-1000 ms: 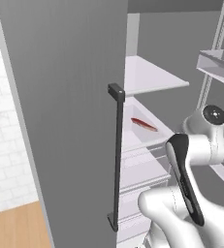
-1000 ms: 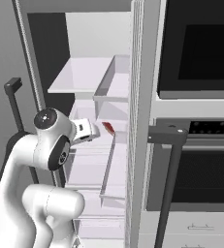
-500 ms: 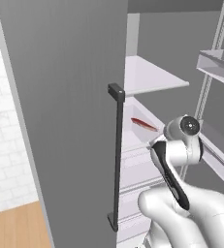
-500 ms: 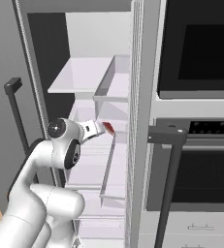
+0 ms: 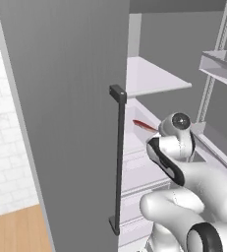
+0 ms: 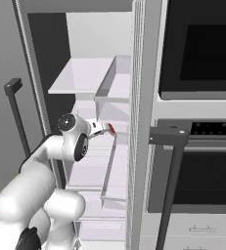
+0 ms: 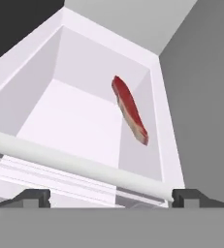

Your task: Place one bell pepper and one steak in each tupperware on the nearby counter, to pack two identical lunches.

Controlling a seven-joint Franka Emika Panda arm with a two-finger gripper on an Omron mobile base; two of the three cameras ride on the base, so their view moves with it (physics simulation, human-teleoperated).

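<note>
Gripper (image 7: 111,197) jaws stand wide apart and empty; we note a red steak (image 7: 130,110) leaning on the white drawer (image 7: 45,87) wall inside the fridge.

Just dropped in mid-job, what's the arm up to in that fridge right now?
The arm is reaching into the open fridge toward a white bin on a shelf. A single red steak leans against that bin's side wall. The gripper is open and holds nothing, with its fingertips short of the bin's front rail. In the right base view the steak shows as a red sliver just past the hand. No pick has been made yet.
</note>
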